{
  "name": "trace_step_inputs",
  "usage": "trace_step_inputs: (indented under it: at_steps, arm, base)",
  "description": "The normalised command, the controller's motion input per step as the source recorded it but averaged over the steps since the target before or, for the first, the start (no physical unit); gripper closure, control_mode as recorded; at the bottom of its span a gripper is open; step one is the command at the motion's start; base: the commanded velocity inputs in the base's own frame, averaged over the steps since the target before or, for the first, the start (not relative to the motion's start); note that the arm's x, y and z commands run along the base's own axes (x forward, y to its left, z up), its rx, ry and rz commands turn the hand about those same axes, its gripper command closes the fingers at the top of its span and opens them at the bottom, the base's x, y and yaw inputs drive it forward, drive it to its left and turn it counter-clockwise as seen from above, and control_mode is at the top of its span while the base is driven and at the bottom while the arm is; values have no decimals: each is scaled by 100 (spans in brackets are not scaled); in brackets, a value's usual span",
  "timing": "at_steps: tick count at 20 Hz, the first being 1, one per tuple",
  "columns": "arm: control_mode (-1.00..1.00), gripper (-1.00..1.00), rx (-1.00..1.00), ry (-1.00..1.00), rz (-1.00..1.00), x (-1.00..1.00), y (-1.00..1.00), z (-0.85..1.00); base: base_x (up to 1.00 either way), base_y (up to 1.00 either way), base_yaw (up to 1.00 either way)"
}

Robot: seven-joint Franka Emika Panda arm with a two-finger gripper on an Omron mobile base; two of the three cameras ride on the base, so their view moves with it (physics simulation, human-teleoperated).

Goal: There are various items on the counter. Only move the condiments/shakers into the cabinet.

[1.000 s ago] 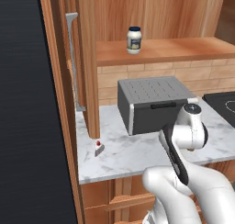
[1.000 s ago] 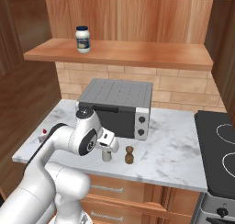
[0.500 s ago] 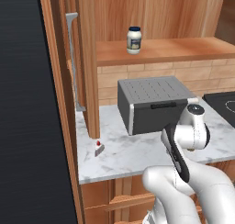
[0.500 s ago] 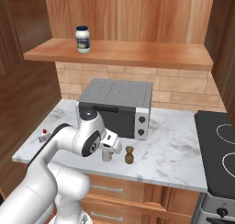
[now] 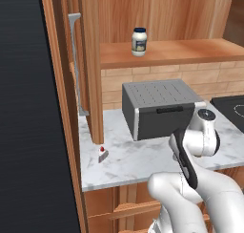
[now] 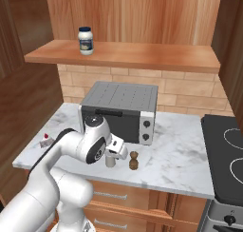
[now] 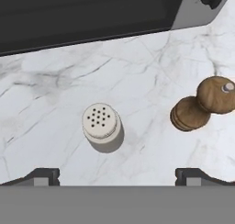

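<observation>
Jar (image 6: 86,40) sits on the cabinet shelf (image 6: 142,56). Shaker (image 7: 102,125) and pepper mill (image 7: 204,103) wait on the worktop (image 7: 151,71). Tool (image 7: 117,175) above the shaker, spread wide, empty.

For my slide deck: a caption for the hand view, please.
Open gripper above the off-white shaker, pepper mill beside it.

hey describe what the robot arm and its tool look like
Glossy white rounded arm segments with dark grey joint seams and a round dark cap at the wrist. The tool has a white body and two small dark grey, blocky fingertips. No cables visible.
</observation>
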Motion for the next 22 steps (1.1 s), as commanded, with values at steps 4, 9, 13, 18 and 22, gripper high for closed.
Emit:
trace_step_inputs:
  at_steps: [4,9,13,18,22]
  arm:
    - [-100,-100,0,-3,0,4,2,-9]
    - [-100,-100,0,-1,0,9,13,-11]
    - [-100,-100,0,-1,0,7,26,-10]
    - [-100,-100,0,0,0,1,12,-25]
    - [-100,-100,-2,0,0,0,0,-33]
  base:
    - [0,0,0]
    - [0,0,0]
    - [0,0,0]
    - [0,0,0]
    - [0,0,0]
